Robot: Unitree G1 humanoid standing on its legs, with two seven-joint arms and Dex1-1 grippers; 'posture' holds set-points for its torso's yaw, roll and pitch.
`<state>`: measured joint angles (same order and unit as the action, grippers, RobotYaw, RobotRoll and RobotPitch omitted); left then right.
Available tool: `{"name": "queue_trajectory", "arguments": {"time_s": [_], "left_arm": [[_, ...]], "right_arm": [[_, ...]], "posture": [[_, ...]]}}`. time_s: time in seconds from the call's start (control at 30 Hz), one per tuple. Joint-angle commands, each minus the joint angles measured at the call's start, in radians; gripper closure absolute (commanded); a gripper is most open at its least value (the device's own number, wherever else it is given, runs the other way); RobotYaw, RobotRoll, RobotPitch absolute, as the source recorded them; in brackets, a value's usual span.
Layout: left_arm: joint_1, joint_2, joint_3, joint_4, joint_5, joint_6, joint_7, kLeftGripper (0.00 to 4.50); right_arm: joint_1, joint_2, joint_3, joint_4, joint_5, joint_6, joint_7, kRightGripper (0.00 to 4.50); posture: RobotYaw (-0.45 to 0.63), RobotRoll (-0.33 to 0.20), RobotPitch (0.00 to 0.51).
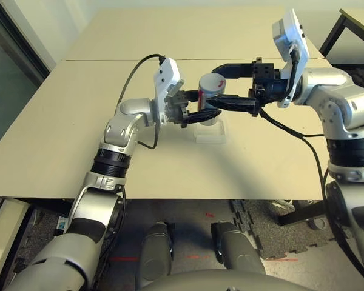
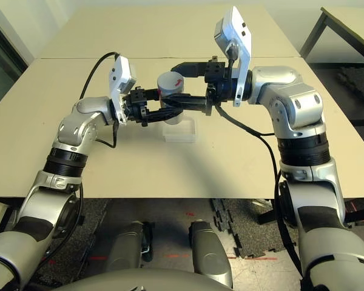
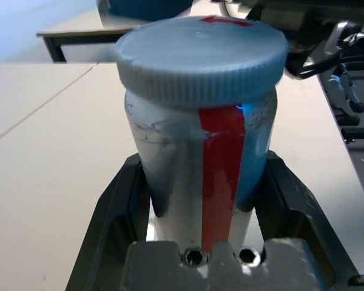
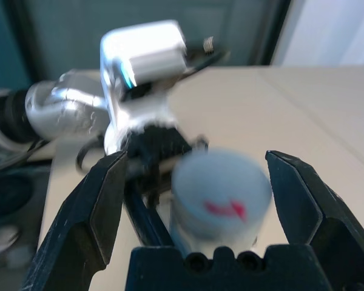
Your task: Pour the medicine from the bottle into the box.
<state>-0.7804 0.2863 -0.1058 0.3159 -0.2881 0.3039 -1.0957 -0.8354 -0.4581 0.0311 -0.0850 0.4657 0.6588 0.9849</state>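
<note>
My left gripper (image 1: pixel 190 113) is shut on the bottle (image 1: pixel 209 92), a white-silver cylinder with a red stripe, and holds it by the body (image 3: pixel 200 163) above the table. Its round grey cap (image 3: pixel 201 56) is on. My right gripper (image 1: pixel 208 92) reaches in from the right and stands open, one finger on each side of the cap (image 4: pixel 221 194) with a gap to both. The box (image 1: pixel 211 132), a clear shallow tray, lies on the table just below the bottle. The medicine is hidden.
The tan table (image 1: pixel 60 133) has a seam running across it behind the arms. A second table (image 1: pixel 358 24) stands at the far right. Black cables hang from both wrists over the tabletop.
</note>
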Motion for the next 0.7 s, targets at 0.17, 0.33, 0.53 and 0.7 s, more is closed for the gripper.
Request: {"name": "queue_trajectory", "arguments": {"time_s": [0.17, 0.33, 0.53, 0.7], "left_arm": [[-0.033, -0.010, -0.022, 0.052, 0.011, -0.037, -0.011, 1.86], [-0.033, -0.020, -0.029, 0.048, 0.008, -0.041, -0.008, 1.86], [-0.022, -0.022, -0.031, 0.035, 0.006, -0.041, -0.003, 1.86], [-0.013, -0.019, -0.030, 0.032, 0.005, -0.041, -0.002, 1.86]], "right_arm": [[-0.006, 0.056, 0.035, 0.048, -0.082, -0.076, -0.124, 0.00], [-0.010, 0.067, 0.060, 0.084, -0.100, -0.107, -0.118, 0.00], [-0.015, 0.069, 0.062, 0.116, -0.118, -0.119, -0.132, 0.00], [-0.006, 0.053, 0.043, 0.134, -0.130, -0.123, -0.141, 0.00]], "posture": [[-0.19, 0.000, 0.098], [-0.18, 0.000, 0.093], [-0.18, 0.000, 0.092], [-0.18, 0.000, 0.094]]}}
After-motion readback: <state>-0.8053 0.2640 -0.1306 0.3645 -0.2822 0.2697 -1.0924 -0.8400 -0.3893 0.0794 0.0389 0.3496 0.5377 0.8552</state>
